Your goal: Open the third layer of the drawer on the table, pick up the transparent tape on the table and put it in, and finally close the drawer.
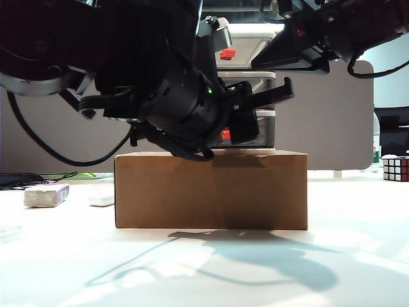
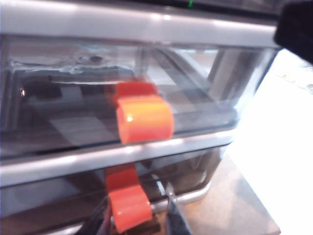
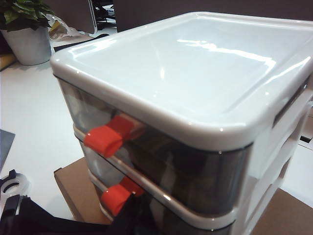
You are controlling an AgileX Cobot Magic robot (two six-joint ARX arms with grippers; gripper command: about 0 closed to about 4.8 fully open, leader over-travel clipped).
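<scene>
Exterior view: the drawer (image 1: 252,96) stands on a brown cardboard box (image 1: 211,190) on the white desk (image 1: 192,268). The left arm fills the upper left and centre, and its left end effector (image 1: 227,135) sits at the front of the unit's lowest tier, just above the box top, with a red-orange handle (image 1: 225,135) showing right at it; the fingers are too dark to read here. The right arm enters from the upper right, its dark tip (image 1: 275,59) hanging close by the unit's upper part. A white-and-purple wrapped block (image 1: 46,195) and a small white object (image 1: 101,196) lie on the desk left of the box, and a puzzle cube (image 1: 395,168) sits at far right. The transparent tape cannot be made out with certainty. Left wrist view: the middle tray's handle (image 2: 145,117) is centred, and below it the third layer (image 2: 195,171) carries its own handle (image 2: 128,208), which lies between the two dark fingers (image 2: 175,220) of the left end effector (image 2: 134,220); the gap is narrow about the handle, contact not confirmed. Right wrist view: the camera looks down on the unit's glossy white top (image 3: 195,63), with two handles and the box visible below; the right end effector's dark fingers show at the bottom left, but its opening cannot be told. A potted plant (image 3: 27,29) stands beyond.
</scene>
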